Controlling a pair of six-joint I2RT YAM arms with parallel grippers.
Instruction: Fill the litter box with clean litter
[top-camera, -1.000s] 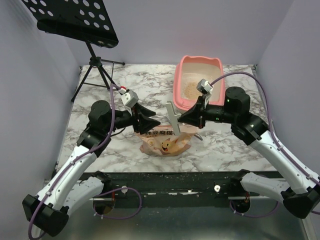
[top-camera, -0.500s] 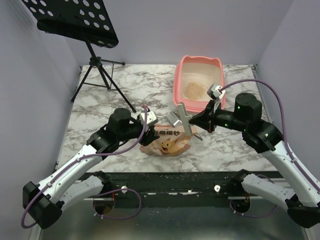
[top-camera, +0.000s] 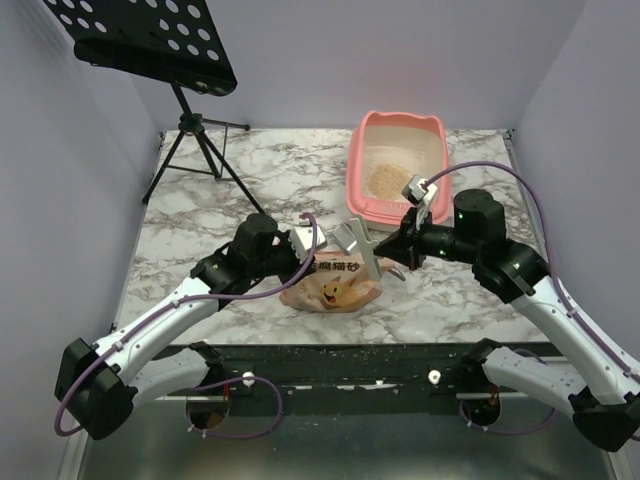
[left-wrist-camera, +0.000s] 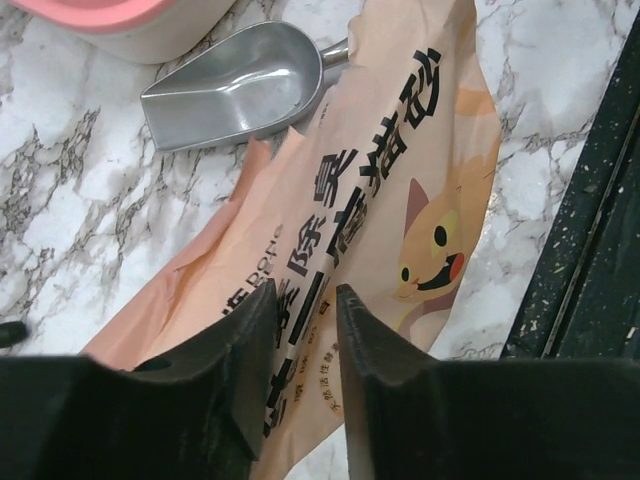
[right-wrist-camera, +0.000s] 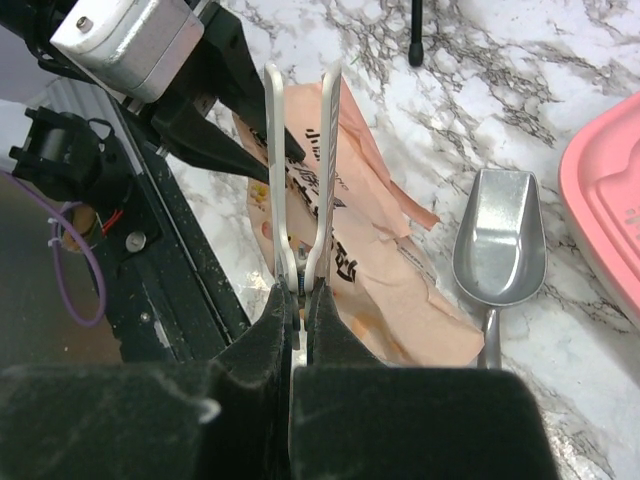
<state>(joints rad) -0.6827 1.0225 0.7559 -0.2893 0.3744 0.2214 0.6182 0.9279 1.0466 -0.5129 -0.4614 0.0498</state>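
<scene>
Beside the scoop (left-wrist-camera: 235, 95), left claw (left-wrist-camera: 305, 296) hovers ajar over bag (left-wrist-camera: 400, 160) — right claw (right-wrist-camera: 300, 295) clamps clip (right-wrist-camera: 332, 100).

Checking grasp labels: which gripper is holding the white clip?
The right gripper, shut on the narrow end of the white clip. The left gripper has no clip; its fingers stand slightly apart over the orange-tan bag.

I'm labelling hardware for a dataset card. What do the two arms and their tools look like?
Both the left arm and right arm have white shells on long links and black joints, each trailed by a purple cable. A green light glows on the right arm. Silver camera blocks sit at the wrists. The left tool and right tool have black, wedge-shaped fingers.
</scene>
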